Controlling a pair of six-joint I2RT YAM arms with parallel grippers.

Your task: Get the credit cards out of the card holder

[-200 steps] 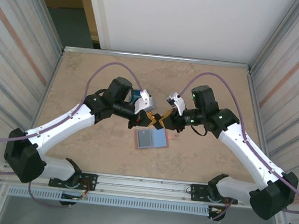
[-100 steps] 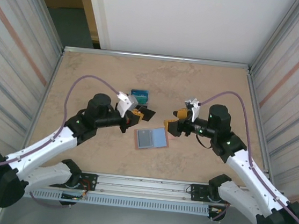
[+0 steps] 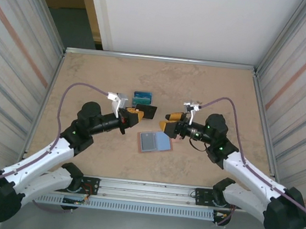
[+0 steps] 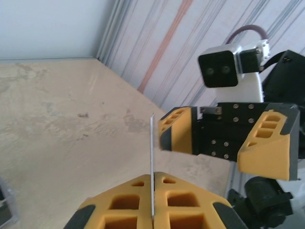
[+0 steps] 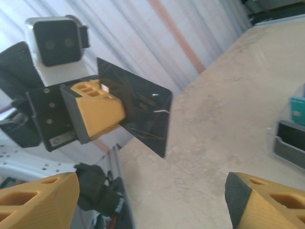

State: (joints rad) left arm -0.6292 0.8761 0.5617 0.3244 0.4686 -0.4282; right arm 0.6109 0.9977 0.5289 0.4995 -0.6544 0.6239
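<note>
**Left gripper pinched a dark card behind the wallet; right gripper stood wide**

From above, the wallet (image 3: 155,142) lay open on the table (image 3: 90,80), a pink rim around a blue-grey inside. Just behind it, the left gripper (image 3: 136,116) was clamped on a dark card (image 3: 148,111). The right gripper (image 3: 168,123) hung by the wallet's far right corner with its jaws spread and empty. A dark block topped with teal (image 3: 142,98) sat farther behind the wallet.

From the left wrist, the dark card (image 4: 152,157) stood edge-on between closed fingers. The right gripper (image 4: 221,138) faced it, open.

From the right wrist, the left gripper (image 5: 93,112) held one end of the scratched dark card (image 5: 143,112).
</note>
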